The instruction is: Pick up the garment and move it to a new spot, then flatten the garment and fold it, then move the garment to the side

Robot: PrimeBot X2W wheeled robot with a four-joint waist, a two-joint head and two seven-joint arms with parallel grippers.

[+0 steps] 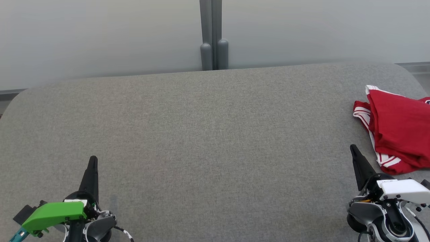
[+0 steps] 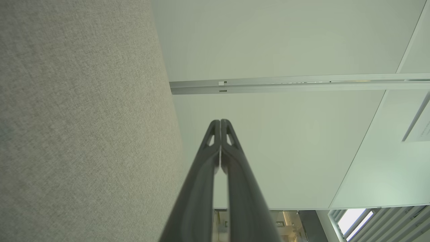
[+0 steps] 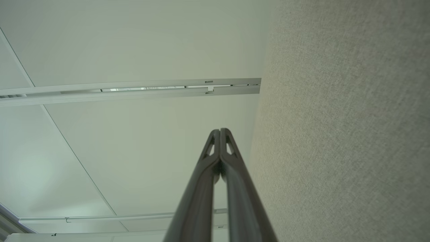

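The garment (image 1: 398,129) is red with white striped trim and lies folded at the right edge of the grey fabric surface (image 1: 208,134). My right gripper (image 1: 353,148) is shut and empty, its tip just left of the garment's near corner and apart from it. At the lower left, far from the garment, my left gripper (image 1: 93,159) is shut with nothing in it. In the left wrist view the left gripper (image 2: 220,121) has its fingers pressed together beside the grey surface (image 2: 80,127). The right gripper (image 3: 220,130) looks the same in the right wrist view, next to the grey surface (image 3: 342,134).
A pale frosted wall (image 1: 100,37) runs behind the surface, with a grey vertical post (image 1: 211,37) at its middle. The surface has rounded far corners. Part of the garment runs past the head view's right edge.
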